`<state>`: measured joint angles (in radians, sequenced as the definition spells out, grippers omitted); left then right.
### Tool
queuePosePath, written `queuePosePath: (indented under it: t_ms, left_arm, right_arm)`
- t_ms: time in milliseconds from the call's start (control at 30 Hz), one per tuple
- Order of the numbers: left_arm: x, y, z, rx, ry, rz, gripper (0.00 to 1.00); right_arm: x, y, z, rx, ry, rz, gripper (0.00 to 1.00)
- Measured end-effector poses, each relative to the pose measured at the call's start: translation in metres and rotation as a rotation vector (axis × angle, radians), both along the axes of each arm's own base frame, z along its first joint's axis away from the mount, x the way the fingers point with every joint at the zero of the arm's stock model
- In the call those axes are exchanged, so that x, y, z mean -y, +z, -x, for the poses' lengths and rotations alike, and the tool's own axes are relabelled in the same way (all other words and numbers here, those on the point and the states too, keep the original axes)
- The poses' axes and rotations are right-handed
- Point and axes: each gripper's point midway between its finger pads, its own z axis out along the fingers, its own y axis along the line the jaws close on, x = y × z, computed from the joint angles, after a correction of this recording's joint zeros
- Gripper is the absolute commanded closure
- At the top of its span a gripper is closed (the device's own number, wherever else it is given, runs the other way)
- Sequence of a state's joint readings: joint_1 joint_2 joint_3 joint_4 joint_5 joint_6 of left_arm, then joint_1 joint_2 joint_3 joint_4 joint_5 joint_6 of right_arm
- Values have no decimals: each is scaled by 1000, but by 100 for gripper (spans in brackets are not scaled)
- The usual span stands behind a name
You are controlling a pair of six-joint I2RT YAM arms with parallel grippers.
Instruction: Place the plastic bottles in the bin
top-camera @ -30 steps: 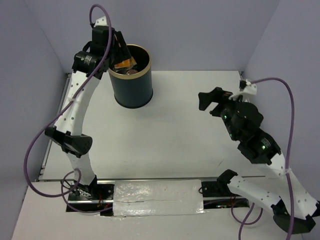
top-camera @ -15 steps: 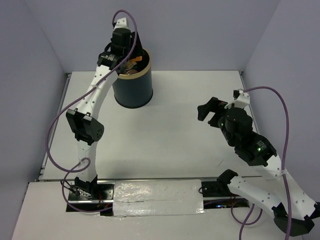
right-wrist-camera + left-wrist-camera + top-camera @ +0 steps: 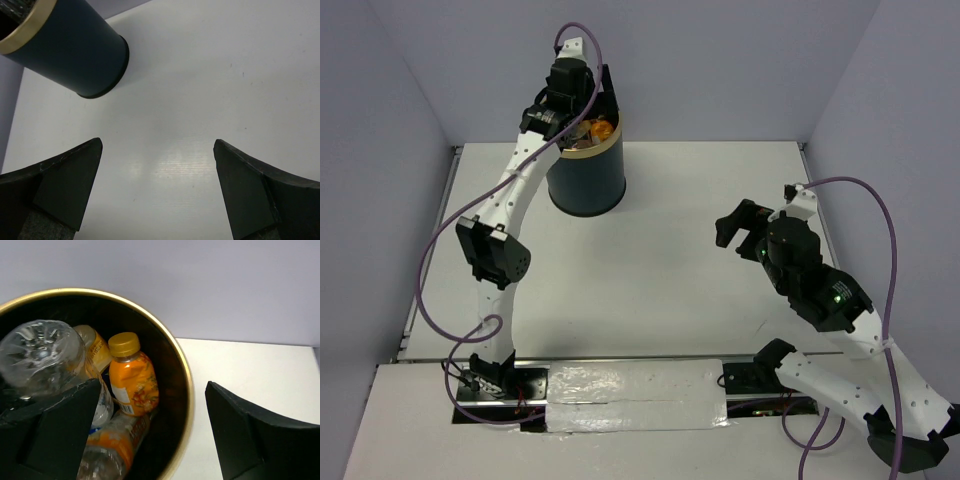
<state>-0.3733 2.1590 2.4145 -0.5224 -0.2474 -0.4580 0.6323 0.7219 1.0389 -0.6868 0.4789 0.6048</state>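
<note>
The dark navy bin point(image 3: 586, 178) with a gold rim point(image 3: 186, 390) stands at the back left of the table. Several plastic bottles lie inside it: an orange bottle with a yellow cap point(image 3: 132, 380), a clear bottle point(image 3: 42, 357), another orange bottle lying lower point(image 3: 117, 440) and a pale-capped one point(image 3: 95, 347). An orange bottle also shows in the top view point(image 3: 601, 128). My left gripper point(image 3: 600, 100) hovers over the bin's far rim, open and empty point(image 3: 152, 385). My right gripper point(image 3: 735, 222) is open and empty above the bare table point(image 3: 157, 142), right of the bin point(image 3: 75, 55).
The white table point(image 3: 680, 260) is walled by lilac panels at the back and sides. A foil-covered strip point(image 3: 638, 408) lies along the near edge between the arm bases. No bottles show on the table.
My left gripper moved from the bin's left rim to over its far side, and the orange bottle it held now lies in the bin. My right arm drew back slightly.
</note>
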Motion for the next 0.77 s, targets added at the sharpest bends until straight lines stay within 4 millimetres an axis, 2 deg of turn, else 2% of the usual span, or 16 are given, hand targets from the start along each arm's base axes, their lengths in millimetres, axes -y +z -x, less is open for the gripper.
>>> queuePosePath:
  t_ms: [67,133,200,267,400,500,600,767]
  left_arm:
    - [0,23,13,31,-12,1,1]
    - [-2,52,37,65,-26,12,1]
    - [-8,82,70,104,-39,27,1]
    - [-19,107,112,140,-52,42,1]
    - [-55,141,185,217,-36,63,1]
    - [-77,136,218,229,-6,47,1]
    - [-92,107,238,183,22,17,1]
    - [-107,50,252,59,60,-54,1]
  right_arm:
    - [0,-5,-3,-25,-11,24,0]
    - [3,-12,-6,-60,-33,61,0]
    - [7,-15,-9,-87,-64,96,0]
    - [10,-19,-14,-110,-92,131,0]
    - [14,-25,-18,-129,-123,169,0]
    - [15,-26,-19,-130,-131,172,0]
    - [15,-31,-18,-141,-133,173,0]
    - [15,-45,-17,-167,-136,177,0]
